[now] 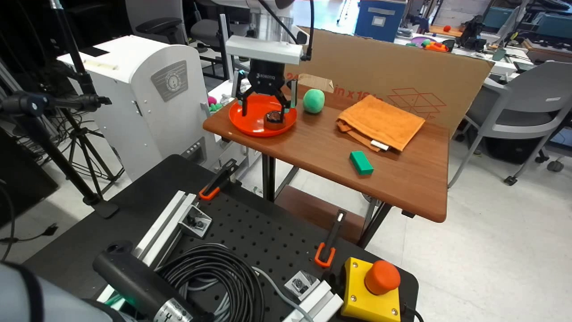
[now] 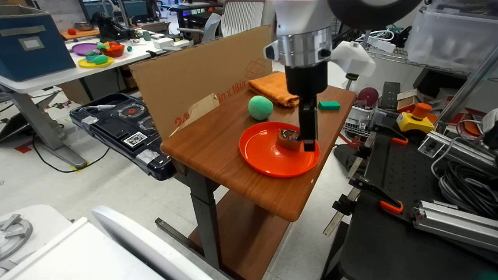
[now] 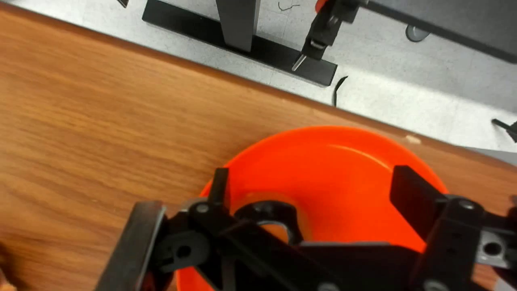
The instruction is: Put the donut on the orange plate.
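Note:
The donut [image 1: 269, 124], brown with a dark glossy top, rests inside the orange plate [image 1: 243, 122], near one side. It also shows inside the plate [image 2: 262, 155] in an exterior view [image 2: 287, 142]. My gripper [image 1: 264, 112] is low over the plate with its fingers wide apart. In the wrist view the gripper [image 3: 312, 184] is open, with plate [image 3: 335, 173] and part of the donut showing between its fingertips. The donut [image 3: 268, 207] there is close to one finger and partly hidden behind it. I cannot tell whether that finger touches it.
A green ball [image 1: 313, 101] stands beside the plate on the brown table [image 1: 402, 179]. A folded orange cloth [image 1: 380, 120] and a green block [image 1: 361, 163] lie farther along. A cardboard wall [image 1: 375, 67] stands along one table edge. The plate is near the table's end.

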You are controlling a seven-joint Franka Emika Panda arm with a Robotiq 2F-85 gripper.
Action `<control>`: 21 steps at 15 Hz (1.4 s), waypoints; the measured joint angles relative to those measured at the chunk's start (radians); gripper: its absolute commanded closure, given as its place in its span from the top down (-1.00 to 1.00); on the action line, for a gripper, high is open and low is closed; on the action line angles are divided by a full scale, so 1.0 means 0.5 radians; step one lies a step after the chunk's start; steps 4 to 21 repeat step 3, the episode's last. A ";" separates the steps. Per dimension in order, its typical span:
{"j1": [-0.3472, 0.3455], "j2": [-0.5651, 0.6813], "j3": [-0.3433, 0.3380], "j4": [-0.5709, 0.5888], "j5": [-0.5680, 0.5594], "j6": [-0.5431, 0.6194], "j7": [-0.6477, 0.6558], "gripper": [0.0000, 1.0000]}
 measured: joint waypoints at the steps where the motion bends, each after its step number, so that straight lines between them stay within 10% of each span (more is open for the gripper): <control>1: -0.022 -0.107 0.004 -0.104 0.037 0.004 -0.041 1.00; 21: -0.084 -0.311 0.002 -0.298 0.087 0.011 -0.082 1.00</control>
